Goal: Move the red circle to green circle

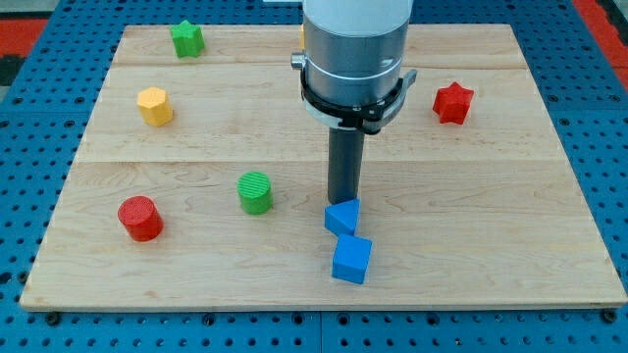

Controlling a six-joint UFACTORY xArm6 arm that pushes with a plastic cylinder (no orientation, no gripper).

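The red circle (139,218) is a short cylinder near the board's lower left. The green circle (255,191) is a cylinder to its right and a little higher, a clear gap between them. My tip (341,201) is at the end of the dark rod, right of the green circle, touching the top of a blue triangular block (342,217). The tip is far from the red circle.
A blue cube (351,259) lies just below the blue triangular block. A yellow hexagon block (154,105) is at the left, a green star block (186,38) at the top left, a red star block (452,102) at the right. The wooden board (491,226) ends in blue surround.
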